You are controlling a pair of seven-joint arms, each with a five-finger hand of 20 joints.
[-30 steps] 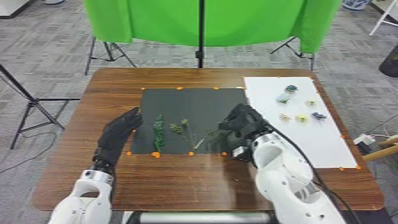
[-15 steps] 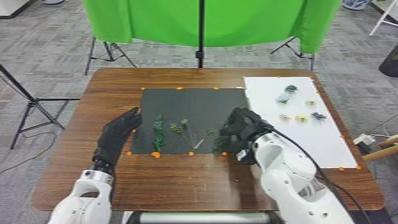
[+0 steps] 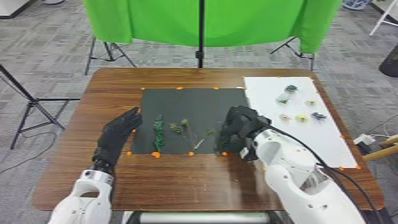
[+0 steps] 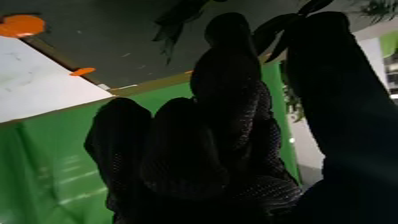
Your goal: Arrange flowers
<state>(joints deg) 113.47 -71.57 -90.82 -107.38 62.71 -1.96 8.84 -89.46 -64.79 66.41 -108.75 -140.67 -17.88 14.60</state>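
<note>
"Flowers (image 3: pixel 302 118)?"

"Lie on white sheet (image 3: pixel 306 145), two to three o'clock from dark mat's (image 3: pixel 191 100) centre. Leafy sprig (image 3: pixel 159 132): on mat, eight o'clock."

"Hands?"

"Left hand (image 3: pixel 117 129): nine o'clock, looks open. Right hand (image 3: pixel 238 129): three o'clock, near mat's edge. Cannot tell whether gripping anything."

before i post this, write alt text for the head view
A black-gloved right robot hand is over the right part of a dark mat with green sprigs; the left robot hand is by its left edge. Small flowers lie on a white sheet at right.
</note>
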